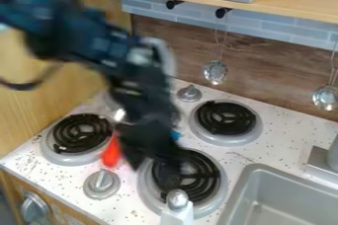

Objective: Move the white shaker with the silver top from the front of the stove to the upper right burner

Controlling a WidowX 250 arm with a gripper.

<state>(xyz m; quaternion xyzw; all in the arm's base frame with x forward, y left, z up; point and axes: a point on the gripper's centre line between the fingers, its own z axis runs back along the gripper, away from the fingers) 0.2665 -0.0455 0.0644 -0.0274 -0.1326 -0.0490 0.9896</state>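
Looking at the gripper (155,169), we have it hanging over the burner (208,173) beside the sink (254,174). We can't tell wide from narrow, or whether it holds anything; too blurred. Just to its camera side we see a white object with a rounded silver top (178,208); can't tell if they touch. Left of the gripper in view: an orange-red object (111,153), partly hidden, near a stove knob (102,183) and another burner (79,131). Behind it, we get a small blue patch (175,135), mostly hidden by the arm.
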